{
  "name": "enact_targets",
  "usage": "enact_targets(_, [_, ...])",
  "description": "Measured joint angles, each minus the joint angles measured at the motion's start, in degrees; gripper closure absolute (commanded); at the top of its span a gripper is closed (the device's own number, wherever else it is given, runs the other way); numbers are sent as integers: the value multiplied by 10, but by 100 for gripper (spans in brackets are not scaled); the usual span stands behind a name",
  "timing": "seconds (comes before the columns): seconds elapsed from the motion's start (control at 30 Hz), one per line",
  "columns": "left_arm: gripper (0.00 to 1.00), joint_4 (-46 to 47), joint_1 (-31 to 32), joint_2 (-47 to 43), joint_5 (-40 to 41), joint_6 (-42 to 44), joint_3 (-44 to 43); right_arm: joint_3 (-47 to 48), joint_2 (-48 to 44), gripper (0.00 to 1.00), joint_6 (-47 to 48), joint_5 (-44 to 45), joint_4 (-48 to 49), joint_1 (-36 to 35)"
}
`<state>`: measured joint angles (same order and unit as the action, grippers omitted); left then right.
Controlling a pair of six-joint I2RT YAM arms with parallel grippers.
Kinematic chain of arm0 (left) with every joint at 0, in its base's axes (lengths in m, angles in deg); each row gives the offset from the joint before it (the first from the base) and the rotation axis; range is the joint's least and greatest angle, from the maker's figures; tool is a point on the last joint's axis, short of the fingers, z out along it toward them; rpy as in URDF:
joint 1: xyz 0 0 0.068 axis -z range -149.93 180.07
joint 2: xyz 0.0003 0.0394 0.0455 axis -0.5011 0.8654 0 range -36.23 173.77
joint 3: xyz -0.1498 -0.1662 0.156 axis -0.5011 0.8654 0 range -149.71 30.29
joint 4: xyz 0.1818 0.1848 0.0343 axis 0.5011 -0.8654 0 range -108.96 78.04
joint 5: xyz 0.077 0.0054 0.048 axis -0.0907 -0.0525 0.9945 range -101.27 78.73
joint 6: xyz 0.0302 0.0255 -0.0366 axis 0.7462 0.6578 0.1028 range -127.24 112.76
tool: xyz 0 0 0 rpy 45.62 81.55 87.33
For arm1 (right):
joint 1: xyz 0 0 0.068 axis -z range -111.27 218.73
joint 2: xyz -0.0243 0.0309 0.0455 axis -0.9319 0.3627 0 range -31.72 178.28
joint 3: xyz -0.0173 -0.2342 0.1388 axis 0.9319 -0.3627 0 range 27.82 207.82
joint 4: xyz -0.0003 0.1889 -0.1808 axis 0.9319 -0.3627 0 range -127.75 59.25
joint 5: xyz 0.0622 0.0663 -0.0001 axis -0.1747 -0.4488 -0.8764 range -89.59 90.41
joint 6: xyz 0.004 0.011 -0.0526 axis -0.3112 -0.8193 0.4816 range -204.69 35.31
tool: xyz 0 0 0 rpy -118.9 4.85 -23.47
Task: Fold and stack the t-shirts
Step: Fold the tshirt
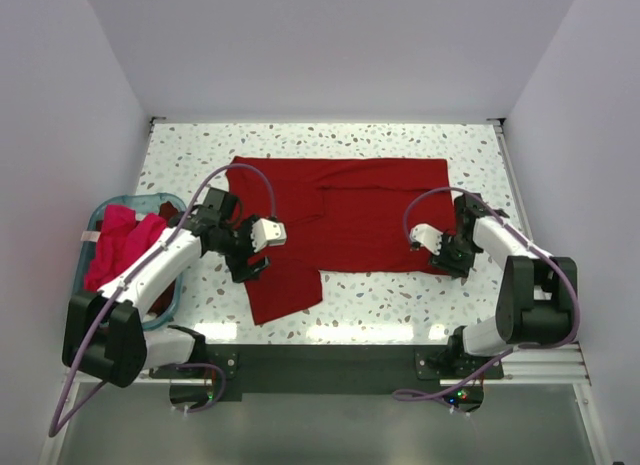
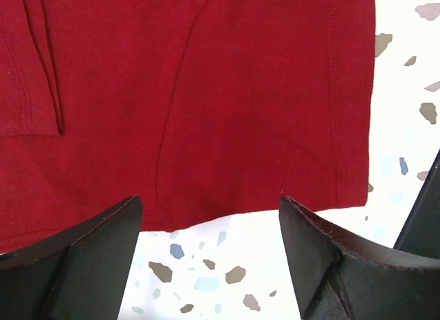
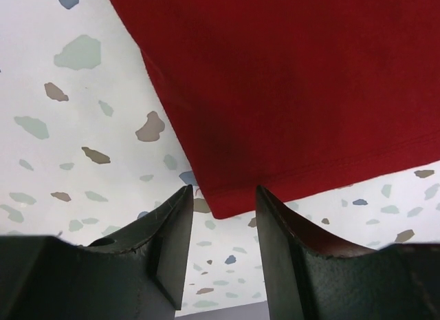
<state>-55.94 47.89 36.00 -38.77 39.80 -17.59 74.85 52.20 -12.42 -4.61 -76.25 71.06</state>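
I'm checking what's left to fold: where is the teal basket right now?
In the top external view, the teal basket sits at the left edge of the table beside the left arm, holding pinkish-red shirts; the crimson shirt lies to its right.

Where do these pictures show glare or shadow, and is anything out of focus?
Top external: the table is washed out almost to white along its near edge. Left wrist: the crimson shirt is sharp, stitching clear, and the dark left fingers look sharp too. Right wrist: a soft shadow darkens the shirt just above the right fingers.
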Motion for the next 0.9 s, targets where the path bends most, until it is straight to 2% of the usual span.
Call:
enact_targets(0.13, [16,7,0,5,8,-2,0,-18,1,55,10,0,9,3])
enact_targets(0.23, [23,14,0,8,12,-2,2,-26,9,59,15,5,18,3])
enact_targets(0.4, [29,16,15,11,24,0,21,-22,17,76,18,15,32,3])
enact_targets(0.6, [33,45,69,2,59,-7,76,-20,19,100,19,21,46,3])
enact_targets(0.9, [35,107,125,-3,106,-26,137,-17,20,100,19,21,43,3])
